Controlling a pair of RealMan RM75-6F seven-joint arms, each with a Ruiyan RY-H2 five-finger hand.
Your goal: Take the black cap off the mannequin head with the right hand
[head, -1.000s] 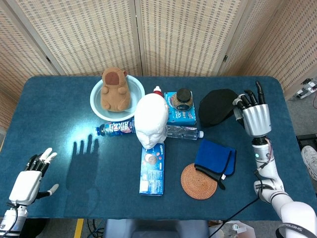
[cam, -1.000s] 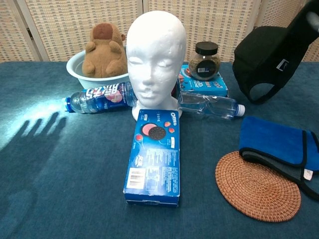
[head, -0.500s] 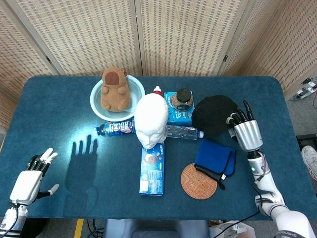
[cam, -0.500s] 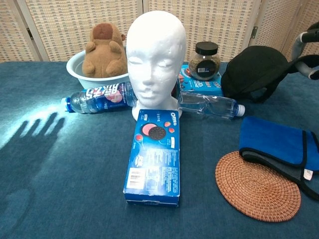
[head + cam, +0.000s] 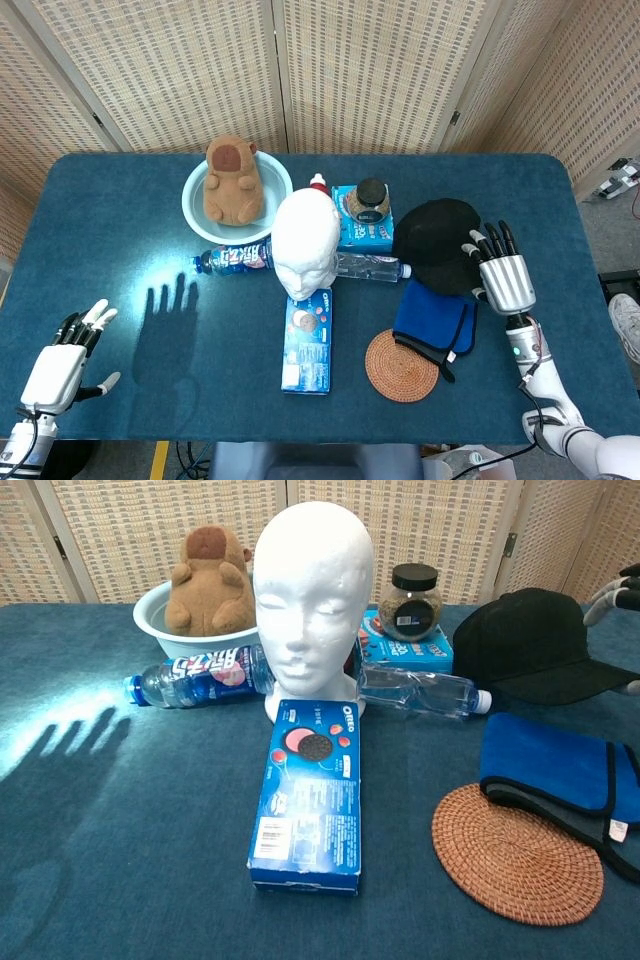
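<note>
- The black cap (image 5: 437, 240) is just above the table (image 5: 120, 200), off the mannequin head (image 5: 304, 240).
- The right hand (image 5: 503, 280) sits just beside the cap's brim, fingers spread, the thumb still under the brim.
- The left hand (image 5: 62, 362) hovers at the table's near-left corner, fingers loosely apart.

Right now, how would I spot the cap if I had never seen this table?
Start at the white mannequin head mid-table and look toward the right robot hand. The cap is just off the table beside that hand, above the blue cloth. It is the only all-black thing there, domed with a brim.
</note>
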